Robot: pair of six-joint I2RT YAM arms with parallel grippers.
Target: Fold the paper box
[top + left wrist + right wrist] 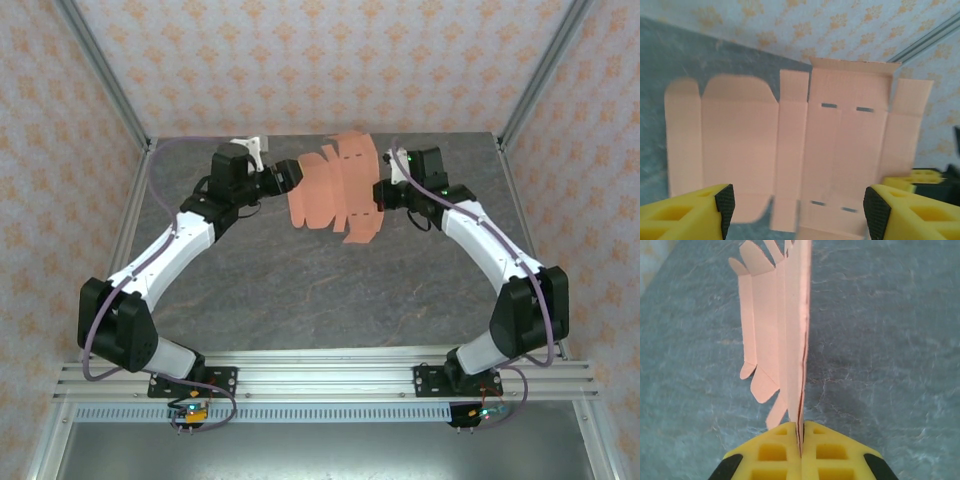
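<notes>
Right gripper [801, 440] pinches paper box [332, 190] over table [300, 290]; left gripper [800, 207] spread alongside.

Grey stone-look table [300, 290], patterned walls [300, 60]

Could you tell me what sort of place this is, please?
Probably a lab robot cell rather than a home or factory: an aluminium frame post edges patterned wall panels around a grey stone-look table, with a slotted mounting rail along its near edge.
</notes>
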